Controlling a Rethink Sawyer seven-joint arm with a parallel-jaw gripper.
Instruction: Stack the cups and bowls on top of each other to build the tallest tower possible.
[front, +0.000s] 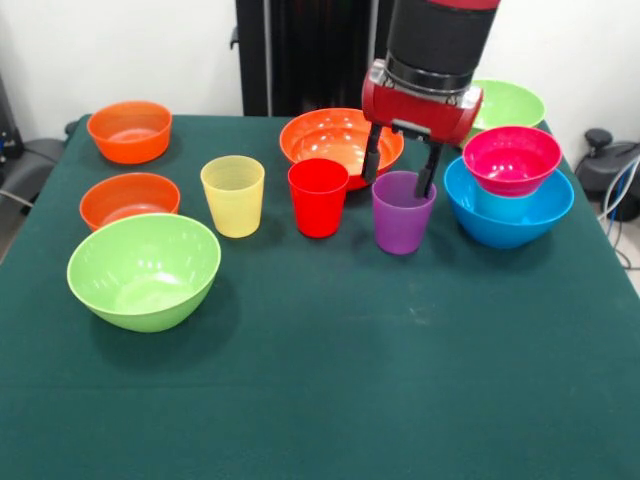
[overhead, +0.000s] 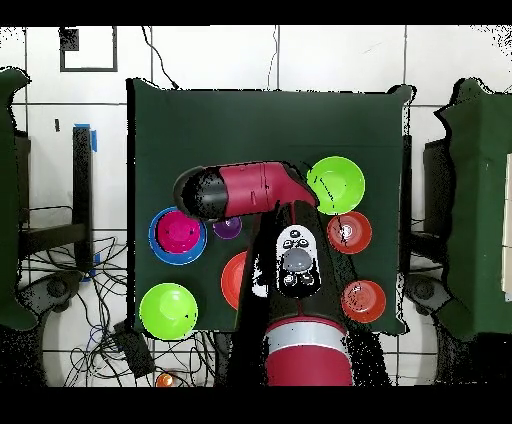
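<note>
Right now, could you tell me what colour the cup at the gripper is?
Purple cup; clearest in the front view.

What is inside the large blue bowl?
The magenta bowl sits in the blue bowl, apparently on a light blue cup; only a strip of it shows.

I see a dark green table (front: 330, 390), on it two small orange bowls (front: 130, 131) at left, a lime bowl (front: 144, 270), yellow (front: 233, 195), red (front: 318, 197), purple cups (front: 401, 214), wide orange bowl (front: 330, 135), blue bowl (front: 508, 215), second lime bowl (front: 510, 102) behind.
</note>
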